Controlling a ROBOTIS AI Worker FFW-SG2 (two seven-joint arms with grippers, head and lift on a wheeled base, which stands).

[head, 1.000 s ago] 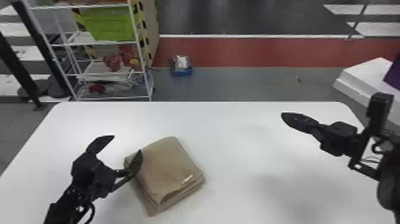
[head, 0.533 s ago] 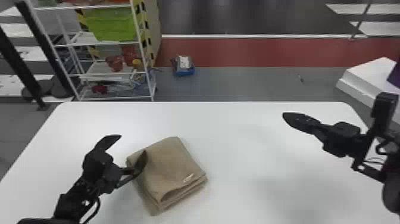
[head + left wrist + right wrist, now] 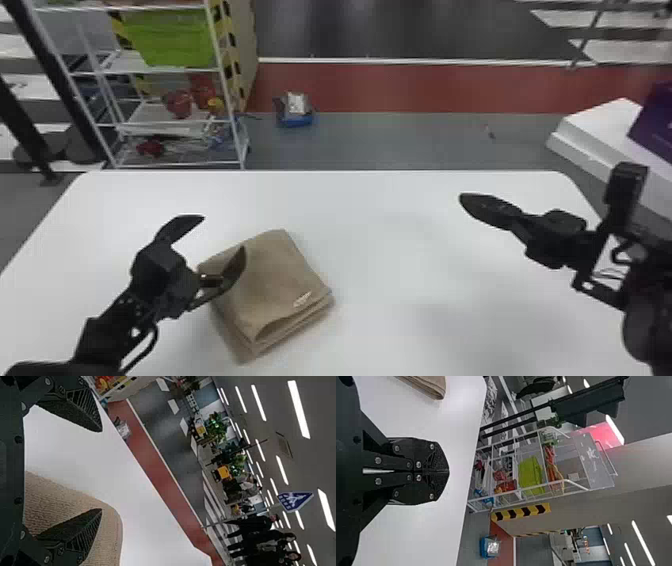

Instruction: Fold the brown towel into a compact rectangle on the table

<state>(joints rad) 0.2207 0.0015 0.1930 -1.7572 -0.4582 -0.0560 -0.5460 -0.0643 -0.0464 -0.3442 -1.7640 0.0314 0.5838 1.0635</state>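
Note:
In the head view my left gripper (image 3: 207,237) stands open at the left edge of the brown towel (image 3: 275,280), one finger over the cloth and the other above bare table. The towel is a layered, folded rectangle lying tilted on the white table (image 3: 400,310), a small pale tag on its near right part. In the left wrist view the left gripper (image 3: 101,470) has its fingers wide apart, one over the towel (image 3: 71,494). On the right my right gripper (image 3: 467,202) is shut above the table; the right wrist view has this gripper (image 3: 447,471) with fingertips together, the towel (image 3: 429,386) apart from it.
Beyond the table's far left stands a white wire shelf (image 3: 230,100) holding a green bin (image 3: 175,40). A small blue container (image 3: 296,117) sits on the floor past the far edge. A white block (image 3: 590,135) with a purple box is at the right.
The left gripper has shifted very slightly in the head view, staying open at the towel's left edge. The towel and the right gripper look unchanged.

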